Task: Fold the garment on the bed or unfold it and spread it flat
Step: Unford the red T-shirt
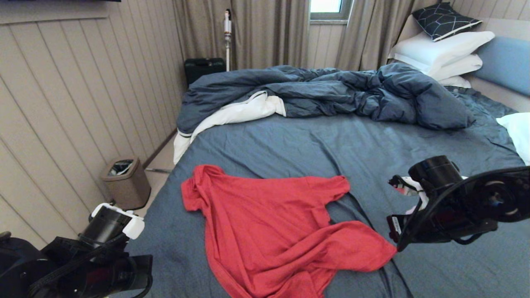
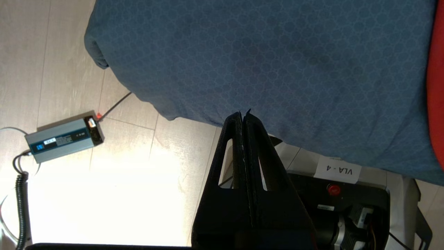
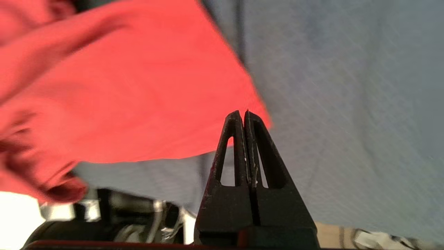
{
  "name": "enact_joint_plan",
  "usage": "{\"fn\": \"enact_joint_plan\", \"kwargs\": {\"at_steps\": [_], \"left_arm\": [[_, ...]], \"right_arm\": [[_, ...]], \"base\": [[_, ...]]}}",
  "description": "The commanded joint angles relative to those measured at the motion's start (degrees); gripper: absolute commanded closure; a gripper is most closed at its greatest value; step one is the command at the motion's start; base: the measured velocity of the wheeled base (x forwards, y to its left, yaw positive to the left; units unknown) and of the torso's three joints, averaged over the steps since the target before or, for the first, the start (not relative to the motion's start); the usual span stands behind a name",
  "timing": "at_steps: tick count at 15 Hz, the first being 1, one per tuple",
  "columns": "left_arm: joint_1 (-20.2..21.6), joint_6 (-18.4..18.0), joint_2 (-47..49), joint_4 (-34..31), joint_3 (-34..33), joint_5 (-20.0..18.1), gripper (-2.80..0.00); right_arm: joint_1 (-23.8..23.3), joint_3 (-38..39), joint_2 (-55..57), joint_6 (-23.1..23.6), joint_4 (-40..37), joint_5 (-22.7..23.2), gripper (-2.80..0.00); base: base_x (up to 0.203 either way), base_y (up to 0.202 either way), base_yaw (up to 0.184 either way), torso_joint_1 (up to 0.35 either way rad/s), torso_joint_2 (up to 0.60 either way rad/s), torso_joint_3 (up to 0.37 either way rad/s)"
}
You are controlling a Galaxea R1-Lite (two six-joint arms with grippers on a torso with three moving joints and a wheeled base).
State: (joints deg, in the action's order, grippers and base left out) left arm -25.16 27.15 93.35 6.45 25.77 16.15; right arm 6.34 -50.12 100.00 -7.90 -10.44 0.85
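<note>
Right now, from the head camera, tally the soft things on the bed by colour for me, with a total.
Red: 1, the T-shirt, rumpled on the sheet
Dark blue: 2, the duvet and the patterned cushion
White: 3, the stacked pillows
Total: 6
A white piece at the right edge is cut off, so not counted.

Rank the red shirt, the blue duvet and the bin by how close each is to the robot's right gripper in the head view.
From the right gripper:
1. Red shirt, just beside it on the bed.
2. Blue duvet, rumpled farther up the bed.
3. Bin, on the floor past the bed's far side.
</note>
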Motion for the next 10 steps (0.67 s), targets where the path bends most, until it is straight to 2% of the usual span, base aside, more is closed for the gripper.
{"fn": "enact_joint_plan", "kwargs": {"at_steps": [1,6,7,10], "left_arm": [[-0.1,0.1,0.3,0.1,0.0,0.1,0.0],[0.0,0.1,0.3,0.1,0.0,0.1,0.0],[0.0,0.2,0.4,0.2,0.0,0.0,0.0],[0.0,0.2,0.2,0.1,-0.1,0.1,0.0]], "right_arm": [[-0.1,-0.1,-0.1,-0.1,0.0,0.8,0.0],[0.1,0.7,0.3,1.6,0.7,0.8,0.0],[0.1,0.5,0.2,1.4,0.6,1.0,-2.8],[0.0,1.1,0.3,0.8,0.2,1.1,-2.8]], "base": [[0.0,0.0,0.0,0.0,0.0,0.0],[0.0,0.0,0.0,0.0,0.0,0.0],[0.0,0.0,0.0,0.0,0.0,0.0],[0.0,0.0,0.0,0.0,0.0,0.0]]}}
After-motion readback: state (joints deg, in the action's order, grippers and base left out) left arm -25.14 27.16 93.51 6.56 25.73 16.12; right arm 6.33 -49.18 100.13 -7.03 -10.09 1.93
